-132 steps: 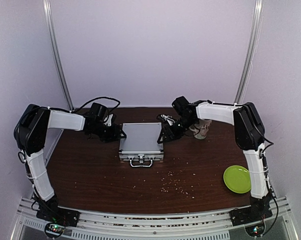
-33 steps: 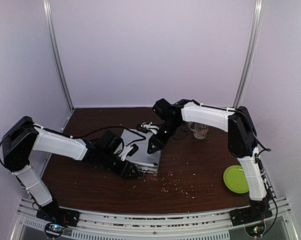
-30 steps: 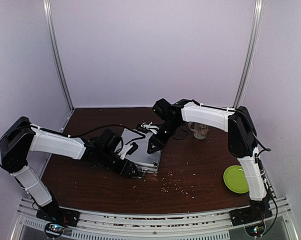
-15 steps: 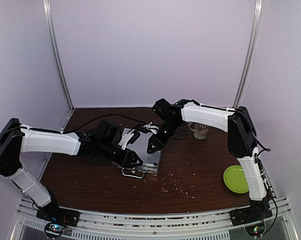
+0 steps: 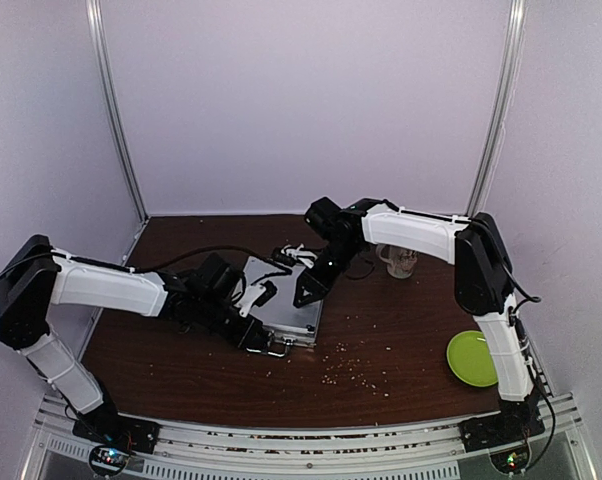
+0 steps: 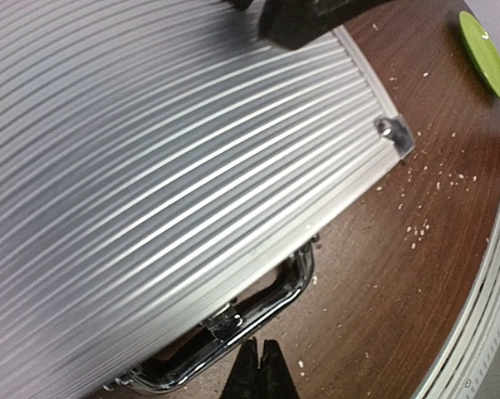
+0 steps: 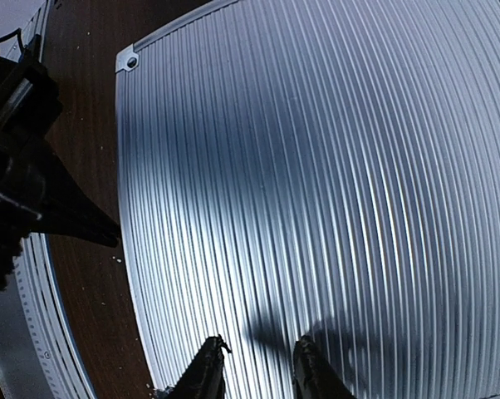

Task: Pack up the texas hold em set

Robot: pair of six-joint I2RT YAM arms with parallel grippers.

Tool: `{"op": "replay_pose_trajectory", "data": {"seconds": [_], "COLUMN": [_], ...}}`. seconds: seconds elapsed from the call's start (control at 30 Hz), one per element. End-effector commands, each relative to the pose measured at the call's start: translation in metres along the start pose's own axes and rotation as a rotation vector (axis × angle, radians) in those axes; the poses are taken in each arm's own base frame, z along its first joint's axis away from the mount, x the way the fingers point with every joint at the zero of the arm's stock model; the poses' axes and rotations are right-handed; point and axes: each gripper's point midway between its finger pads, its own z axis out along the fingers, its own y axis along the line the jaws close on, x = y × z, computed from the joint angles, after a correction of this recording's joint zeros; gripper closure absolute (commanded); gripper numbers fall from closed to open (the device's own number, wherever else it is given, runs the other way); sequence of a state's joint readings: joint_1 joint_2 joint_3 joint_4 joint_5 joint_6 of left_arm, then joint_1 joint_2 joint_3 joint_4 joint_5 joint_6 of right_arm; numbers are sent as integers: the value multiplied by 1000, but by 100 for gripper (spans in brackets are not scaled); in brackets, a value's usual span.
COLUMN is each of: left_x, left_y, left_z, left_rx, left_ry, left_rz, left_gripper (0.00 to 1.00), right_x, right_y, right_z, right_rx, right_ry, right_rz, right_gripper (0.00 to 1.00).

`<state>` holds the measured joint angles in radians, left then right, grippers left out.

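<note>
Silver case (image 5: 293, 312) is lying flat at mid-table with its lid closed, so its contents are not showing. Left gripper (image 6: 254, 370) is hovering just beside the chrome handle (image 6: 271, 299), jaws pressed together, seemingly pinching nothing. Right gripper (image 7: 257, 357) is hanging over the ribbed lid, jaws slightly spread. Cream mug (image 5: 399, 262) and green plate (image 5: 473, 358) are sitting well apart on the right.

Top camera looks down from behind; both wrist cameras face the case (image 7: 316, 166) closely.
</note>
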<state>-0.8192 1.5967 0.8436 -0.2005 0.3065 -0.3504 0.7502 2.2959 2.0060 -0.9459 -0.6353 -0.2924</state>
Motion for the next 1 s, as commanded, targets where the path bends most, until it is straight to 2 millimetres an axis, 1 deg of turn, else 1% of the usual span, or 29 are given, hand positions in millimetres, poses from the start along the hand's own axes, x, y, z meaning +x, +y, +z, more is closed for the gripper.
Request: {"op": "replay_pose_trajectory", "data": {"seconds": [0.0, 0.43, 0.67, 0.83, 0.97], "left_x": [-3, -1, -5, -6, -6], "left_y": [6, 16, 23, 31, 43], "left_z": [8, 22, 27, 27, 20], "left_rx": [-37, -70, -97, -142, -218], "left_ry": [8, 23, -4, -25, -52], "left_rz": [18, 11, -11, -25, -33], "left_gripper": [100, 100, 100, 100, 100], "right_x": [45, 50, 52, 53, 54], "right_y": [-11, -12, -13, -14, -14], "right_z": [38, 44, 47, 49, 49], "right_rx": [-7, -15, -19, -22, -22], "right_ry": [157, 173, 178, 183, 185], "right_rz": [69, 79, 83, 84, 85], "right_gripper": [71, 71, 71, 71, 71]}}
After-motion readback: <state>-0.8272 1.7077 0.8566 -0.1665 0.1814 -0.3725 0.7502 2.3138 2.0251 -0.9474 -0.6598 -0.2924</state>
